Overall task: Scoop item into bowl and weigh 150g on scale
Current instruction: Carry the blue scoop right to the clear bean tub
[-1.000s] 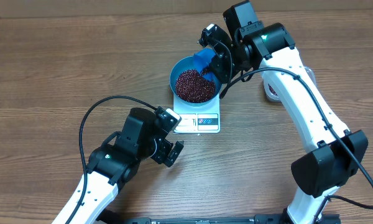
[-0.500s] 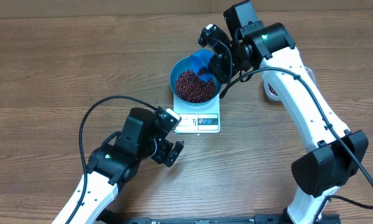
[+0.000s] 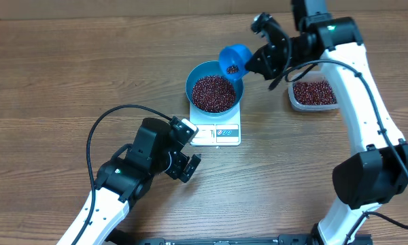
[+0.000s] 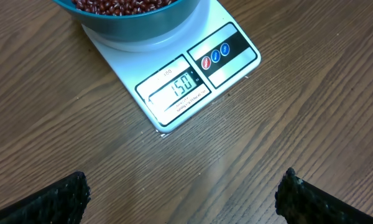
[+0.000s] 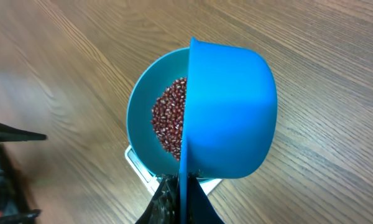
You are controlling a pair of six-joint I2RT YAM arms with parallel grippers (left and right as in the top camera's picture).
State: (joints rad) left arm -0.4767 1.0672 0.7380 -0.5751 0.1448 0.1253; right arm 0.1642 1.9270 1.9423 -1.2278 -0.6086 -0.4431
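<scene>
The beans [image 3: 213, 93] were tiny and dark red-brown, lying in a loose maroon heap inside the bowl [image 3: 188, 87], below its rim. The bowl was round, deep and bright blue. It stood upright on the scale [image 3: 217, 135] and covered the rear part (it looked about as wide as the platform). The scale was flat, white and square, set on the wooden table, and its front strip was uncovered. There the display [image 4: 177, 87] read 150.

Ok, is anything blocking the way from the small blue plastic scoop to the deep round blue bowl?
Nothing visible. The right gripper holds the small blue scoop at the round blue bowl's far-right rim; the bowl's mouth is open above its red-brown beans.
</scene>
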